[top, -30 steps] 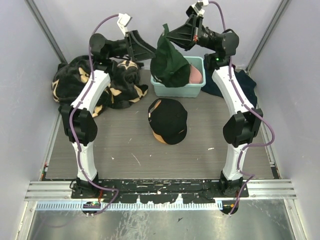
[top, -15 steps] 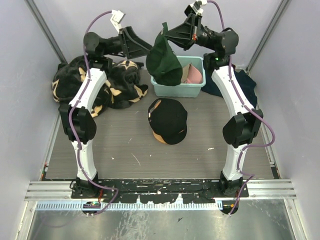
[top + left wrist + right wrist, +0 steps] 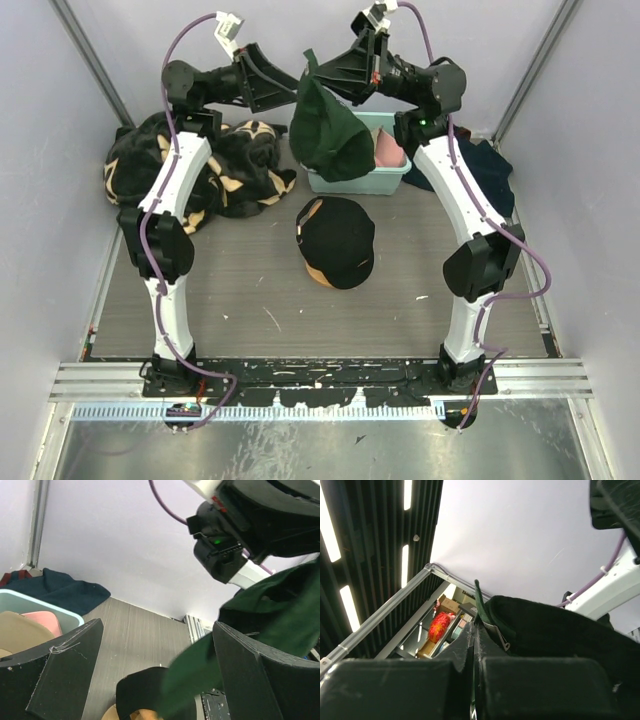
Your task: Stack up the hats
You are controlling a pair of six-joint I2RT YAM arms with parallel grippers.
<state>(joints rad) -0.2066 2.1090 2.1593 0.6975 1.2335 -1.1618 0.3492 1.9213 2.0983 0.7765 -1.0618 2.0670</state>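
My right claw (image 3: 312, 68) is pinched on the green cap (image 3: 325, 130), top centre; left claw (image 3: 285, 88) is wide apart. Cap's light and floppy, so I'd grab the stiffer brim.

Black-and-tan blanket (image 3: 135, 165) back left, teal bin (image 3: 350, 183), navy cloth (image 3: 492, 165) back right

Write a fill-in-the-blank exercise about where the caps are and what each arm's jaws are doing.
The right jaws are ___ on the dark green cap.
The left jaws stand ___.
On the table, the lone cap is ___.
The pink cap lies ___ the teal bin.
Missing words: shut, open, black, inside.
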